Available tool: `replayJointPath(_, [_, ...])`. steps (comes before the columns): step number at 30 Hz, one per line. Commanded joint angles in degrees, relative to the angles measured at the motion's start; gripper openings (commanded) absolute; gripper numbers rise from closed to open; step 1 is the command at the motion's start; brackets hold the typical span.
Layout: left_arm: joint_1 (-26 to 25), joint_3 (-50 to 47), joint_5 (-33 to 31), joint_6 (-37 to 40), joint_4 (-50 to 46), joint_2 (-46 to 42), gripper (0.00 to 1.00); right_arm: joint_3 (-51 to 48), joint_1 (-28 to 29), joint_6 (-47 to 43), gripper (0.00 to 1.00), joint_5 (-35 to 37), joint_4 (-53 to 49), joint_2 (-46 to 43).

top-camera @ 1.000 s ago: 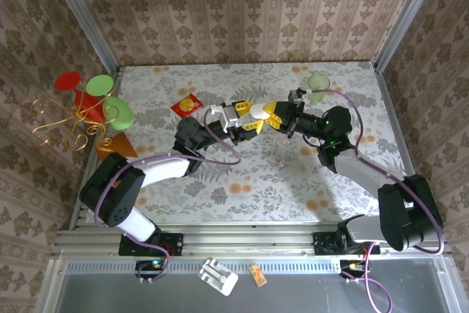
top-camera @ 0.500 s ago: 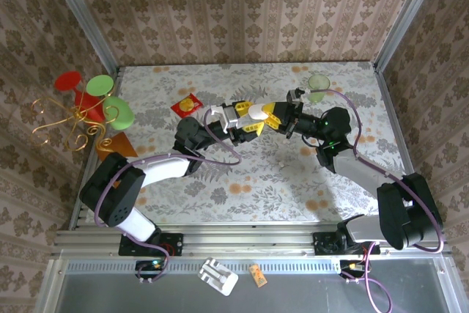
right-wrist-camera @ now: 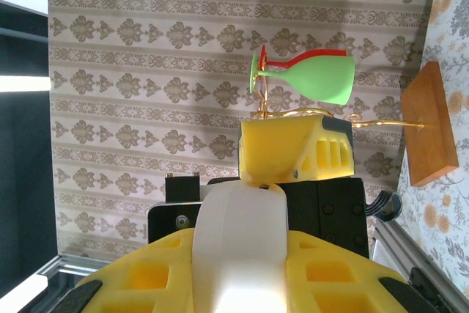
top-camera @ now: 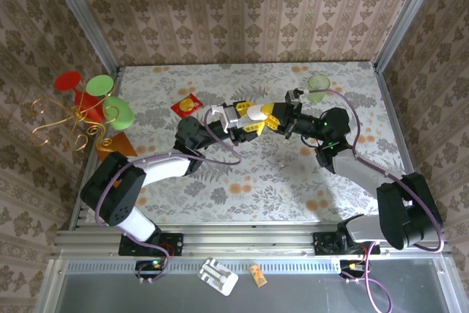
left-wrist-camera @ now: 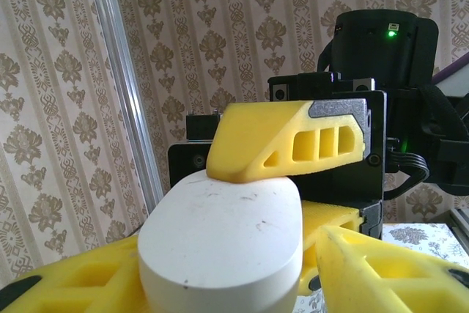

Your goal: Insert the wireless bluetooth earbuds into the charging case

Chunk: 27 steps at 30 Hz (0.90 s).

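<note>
The white charging case [top-camera: 254, 111] hangs above the middle of the table, gripped by my right gripper only. My left gripper [top-camera: 244, 117] is still closing across its broad body; in the left wrist view the case [left-wrist-camera: 227, 218] lies between the fingers of the left gripper [left-wrist-camera: 227, 273]. A yellow right finger [left-wrist-camera: 286, 144] presses on its far top edge. My right gripper [top-camera: 275, 116] is shut on the thin side of the case [right-wrist-camera: 238, 232], seen edge-on in the right gripper [right-wrist-camera: 238, 284]. The lid looks closed. The earbuds are too small to make out.
A pale green disc [top-camera: 318, 81] lies at the back right and a red packet [top-camera: 187, 103] at the back left. A gold stand with red and green goblets [top-camera: 80, 108] and an orange wooden wedge [top-camera: 116, 144] stand off the left edge. Metal corner posts frame the table.
The right gripper and the case have edged slightly left, toward the left gripper. Only the right grip has held.
</note>
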Motion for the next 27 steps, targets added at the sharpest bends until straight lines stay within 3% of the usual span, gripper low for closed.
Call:
replayJointPath(1, [-0.64,1.71,2.68,-0.26,1.72,0.88,0.53,0.23,0.46,0.52,0.00,1.46,3.34,0.35])
replayJointPath(11, [-0.81,1.80,3.16,-0.25,1.67,1.00,0.29,0.45,0.42,0.48,0.02,1.72,2.83,0.16])
replayJointPath(13, [-0.70,1.80,3.12,-0.61,1.62,0.97,0.26,0.59,0.39,0.29,0.15,1.80,2.81,0.08])
replayJointPath(16, [-0.42,1.88,2.43,-1.92,1.42,0.66,0.25,0.80,-0.01,-2.82,0.50,1.70,-0.62,-1.29])
replayJointPath(20, [0.84,1.49,1.90,-5.20,0.97,0.21,0.24,2.83,-0.57,-19.93,0.77,2.59,-22.65,-7.54])
replayJointPath(24, [2.28,0.65,2.43,-7.97,-2.85,-1.41,0.24,7.63,-0.56,-42.56,0.87,9.30,-49.01,-14.24])
replayJointPath(27, [3.02,-0.41,4.85,-9.15,-5.68,-3.26,0.24,8.84,-0.42,-53.00,0.89,10.62,-54.19,-16.65])
